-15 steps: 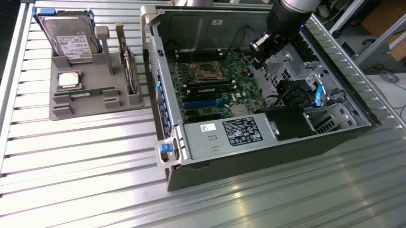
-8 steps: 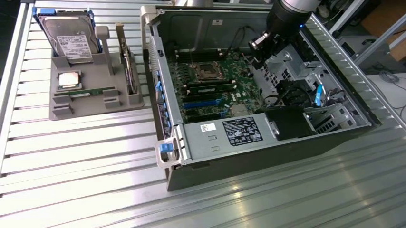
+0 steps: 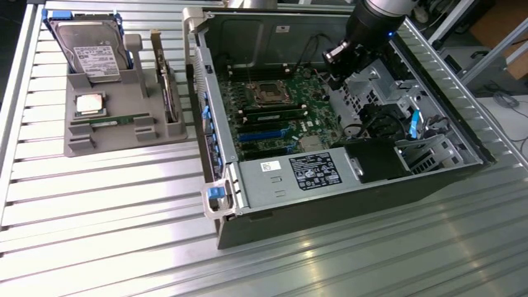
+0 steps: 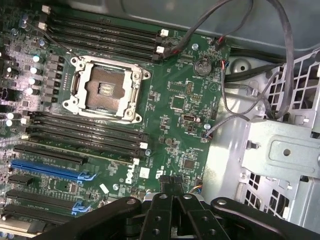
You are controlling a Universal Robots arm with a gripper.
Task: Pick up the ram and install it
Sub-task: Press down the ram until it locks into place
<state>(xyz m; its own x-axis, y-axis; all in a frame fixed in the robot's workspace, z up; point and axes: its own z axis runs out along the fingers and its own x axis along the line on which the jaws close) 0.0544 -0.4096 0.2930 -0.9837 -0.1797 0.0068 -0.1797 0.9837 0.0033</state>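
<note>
The ram (image 3: 115, 120) is a thin green stick standing on edge in a slot of the grey holder tray (image 3: 99, 139), at the exterior view's left. My gripper (image 3: 337, 79) hangs far from it, over the open computer case (image 3: 330, 185), above the motherboard's far right part. In the wrist view my gripper (image 4: 172, 194) is shut, its black fingers pressed together with nothing between them. Beneath it lie the green motherboard (image 4: 175, 100), the open processor socket (image 4: 106, 87) and the black memory slots (image 4: 85, 131).
The tray also holds a silver hard drive (image 3: 89, 52), a square processor chip (image 3: 89, 104) and an upright card (image 3: 169, 93). A long stick-like part (image 3: 272, 115) sits in the slots beside the socket. Black cables (image 4: 235, 30) and a metal drive cage (image 4: 280, 150) crowd the case's right side.
</note>
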